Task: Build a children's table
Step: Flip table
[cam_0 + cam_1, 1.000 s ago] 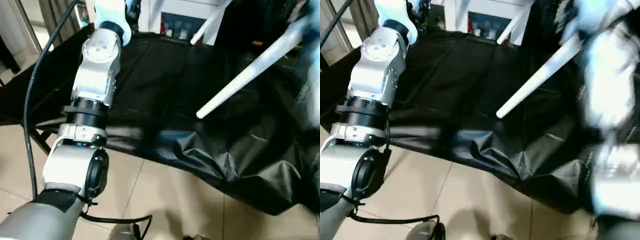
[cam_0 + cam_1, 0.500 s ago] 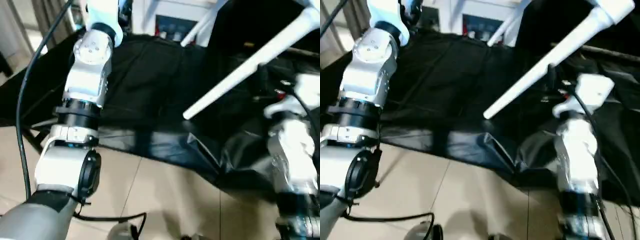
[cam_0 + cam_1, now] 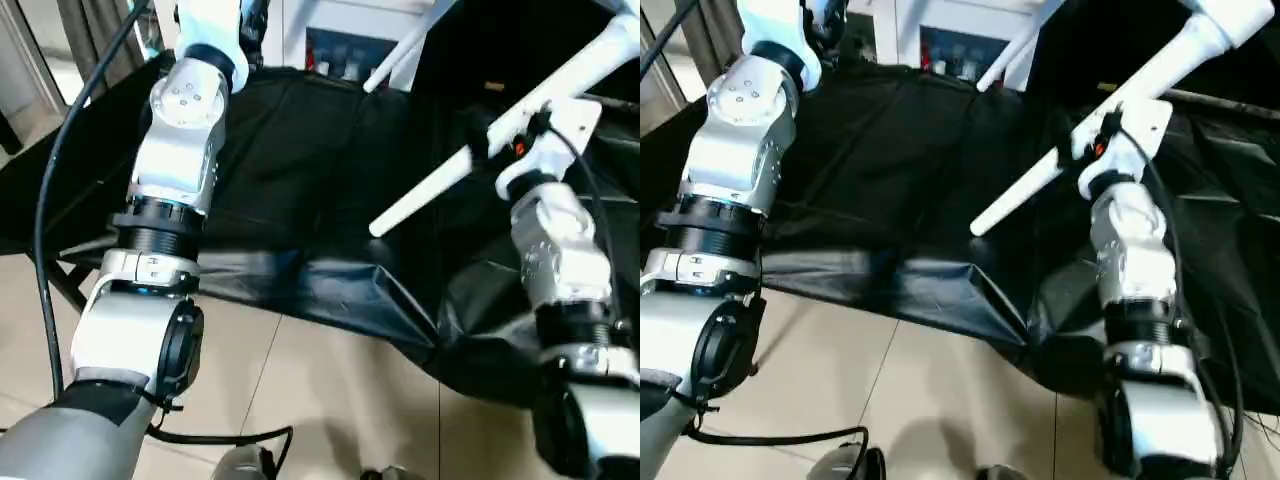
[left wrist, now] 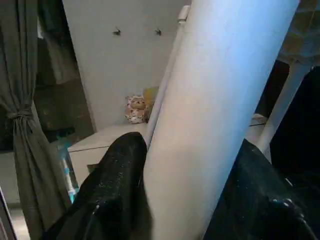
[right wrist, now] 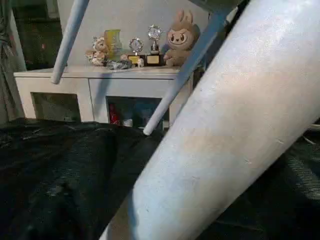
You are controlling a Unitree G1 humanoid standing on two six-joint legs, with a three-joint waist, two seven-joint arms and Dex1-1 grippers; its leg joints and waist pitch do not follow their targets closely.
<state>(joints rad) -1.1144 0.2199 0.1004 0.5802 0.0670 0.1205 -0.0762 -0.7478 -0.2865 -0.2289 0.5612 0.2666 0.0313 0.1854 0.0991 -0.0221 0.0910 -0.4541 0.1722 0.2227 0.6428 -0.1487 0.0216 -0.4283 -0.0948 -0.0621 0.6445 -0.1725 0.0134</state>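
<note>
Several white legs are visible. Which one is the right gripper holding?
The long leg slanting down toward the camera over the black cloth. The right gripper sits at its middle. The thinner leg farther back is untouched by it.

Head stereo downward; wrist cameras close-up.

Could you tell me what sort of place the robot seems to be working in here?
Probably a lived-in room used as a workspace: a white cabinet bearing plush toys and trophies, a tied-back curtain, and beige floor tiles.

light: even indoor, bluish | glare: black cloth (image 3: 300, 180) sheen | blur: wrist close-ups (soft)
</note>
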